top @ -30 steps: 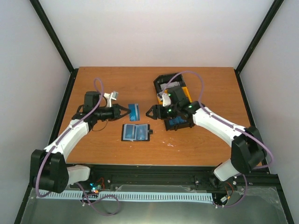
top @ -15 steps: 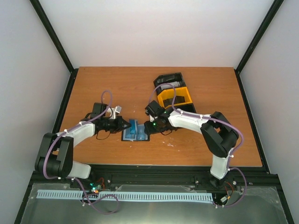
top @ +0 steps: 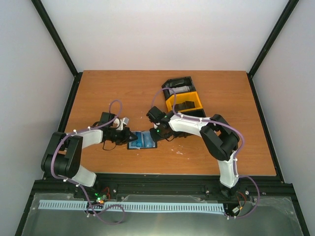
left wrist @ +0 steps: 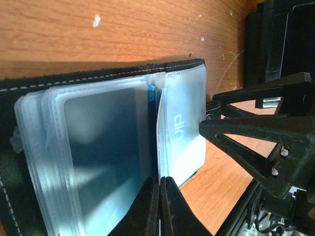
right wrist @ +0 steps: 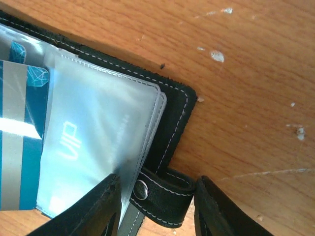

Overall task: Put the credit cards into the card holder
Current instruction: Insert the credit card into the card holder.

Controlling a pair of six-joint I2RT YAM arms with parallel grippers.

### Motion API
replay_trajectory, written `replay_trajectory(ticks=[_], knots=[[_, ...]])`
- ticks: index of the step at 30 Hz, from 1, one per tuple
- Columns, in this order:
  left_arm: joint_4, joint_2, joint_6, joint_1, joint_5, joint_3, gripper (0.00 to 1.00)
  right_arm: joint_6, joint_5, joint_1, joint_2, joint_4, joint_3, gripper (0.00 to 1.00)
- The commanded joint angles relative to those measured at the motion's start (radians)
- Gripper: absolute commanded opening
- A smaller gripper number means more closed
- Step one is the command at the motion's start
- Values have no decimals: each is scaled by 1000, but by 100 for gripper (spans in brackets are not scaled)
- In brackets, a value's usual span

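Card holder (top: 143, 140) lies open near the front edge of the table (top: 108, 93), clear sleeves (left wrist: 98, 147) up. Left gripper (left wrist: 160, 181) is clenched on a blue credit card (right wrist: 19, 142), edge-on at the sleeves' fold. I read this as the insertion step, card not seated yet. Right gripper (right wrist: 157, 181) is half-spread, jaws straddling the clasp tab (right wrist: 162, 195), no pinch visible. Next move: pin the holder, line the card edge up with a pocket mouth, slide. Black-and-yellow tray (top: 184, 101) sits farther back.
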Motion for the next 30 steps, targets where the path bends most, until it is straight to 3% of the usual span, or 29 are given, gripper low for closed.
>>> replay_trajectory(ticks=[1,9,17,23,30], knots=[[-27,29,62,-5,-18,50,1,-35,83,30,64,-86,43,40],[15,63,35,-5,-9,52,1,-15,82,34,73,-89,29,38],[-46,73,93,-4,-63,71,1,-14,78,34,71,-87,29,37],[40,92,-17,-4,-14,25,1,-7,73,34,72,-84,34,37],[-38,32,-59,-4,-119,26,1,-1,69,34,74,-84,41,37]])
